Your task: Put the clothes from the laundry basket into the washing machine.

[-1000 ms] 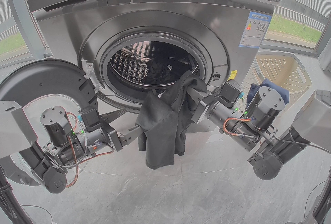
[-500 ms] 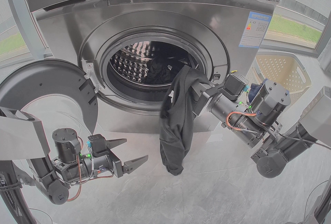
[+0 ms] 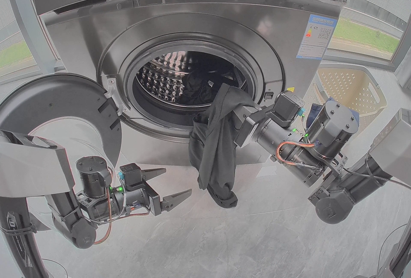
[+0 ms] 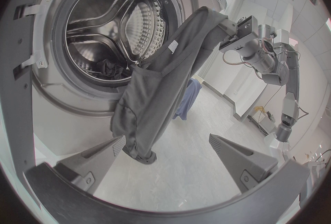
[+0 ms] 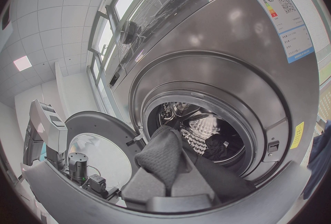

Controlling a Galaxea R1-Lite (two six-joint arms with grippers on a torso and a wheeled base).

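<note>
My right gripper (image 3: 236, 111) is shut on a dark grey garment (image 3: 216, 141) at the lower right rim of the washing machine's open drum (image 3: 171, 77). The cloth hangs down the front panel, apart from the floor. In the right wrist view the fabric bunches between the right gripper's (image 5: 168, 183) jaws. A second dark garment (image 3: 199, 86) lies inside the drum. My left gripper (image 3: 177, 181) is open and holds nothing, low over the floor, left of the hanging cloth. A blue garment (image 3: 317, 109) lies on the laundry basket (image 3: 351, 86) at the right.
The round door (image 3: 55, 103) stands swung open to the left, above my left arm. Grey tiled floor (image 3: 257, 231) spreads out in front of the machine. The basket stands against the machine's right side.
My left gripper has dropped down and slightly to the right, away from the dark garment. The garment now hangs from the right gripper alone and has swung slightly right.
</note>
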